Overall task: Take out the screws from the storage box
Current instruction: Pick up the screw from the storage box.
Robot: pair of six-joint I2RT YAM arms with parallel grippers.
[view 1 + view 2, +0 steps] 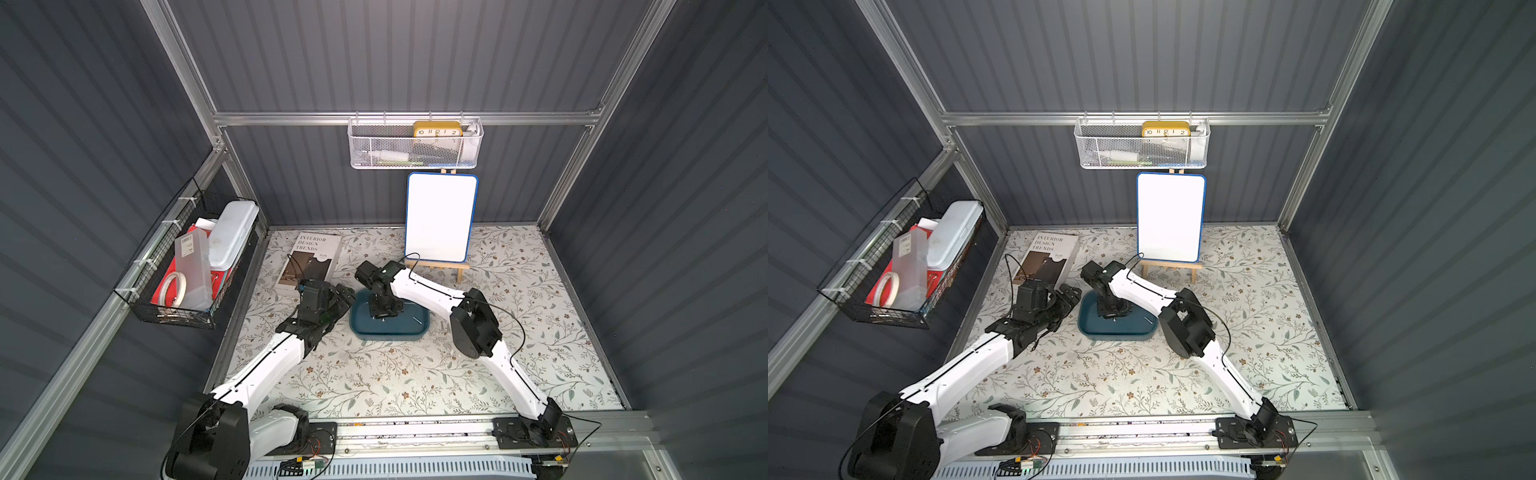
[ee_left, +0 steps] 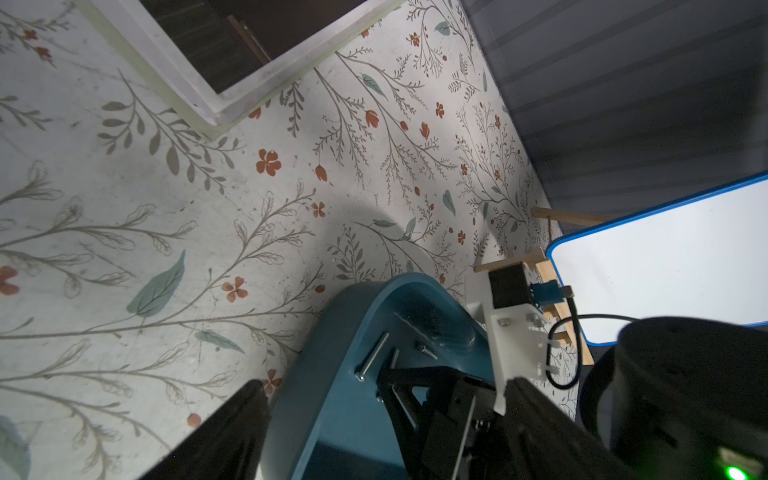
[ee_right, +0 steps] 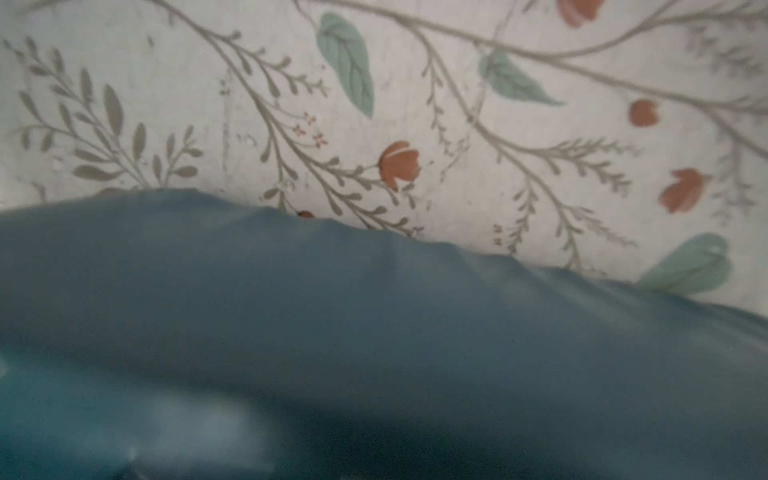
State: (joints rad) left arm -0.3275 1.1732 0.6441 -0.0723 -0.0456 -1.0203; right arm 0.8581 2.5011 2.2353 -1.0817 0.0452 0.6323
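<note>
The storage box (image 1: pixel 419 330) (image 1: pixel 1088 328) is a dark teal tray in the middle of the floral table. One screw (image 1: pixel 417 320) (image 1: pixel 1148 320) lies at its right end. In the left wrist view, up to three screws (image 2: pixel 372 357) lie on its floor near the left end. My right gripper (image 1: pixel 383 313) (image 1: pixel 1111 313) points straight down into the tray, its black fingers (image 2: pixel 415 395) beside those screws; their gap is hidden. The right wrist view shows a blurred teal wall (image 3: pixel 374 332) and the floral table above it. My left gripper (image 1: pixel 347 297) (image 1: pixel 1069 295) (image 2: pixel 384 384) stands open above the table by the tray's left end.
A book (image 1: pixel 309 259) lies behind the left gripper. A whiteboard on a wooden easel (image 1: pixel 440 216) stands behind the tray. A white mesh basket (image 1: pixel 415 145) hangs on the back wall and a black wire basket (image 1: pixel 187 270) on the left wall.
</note>
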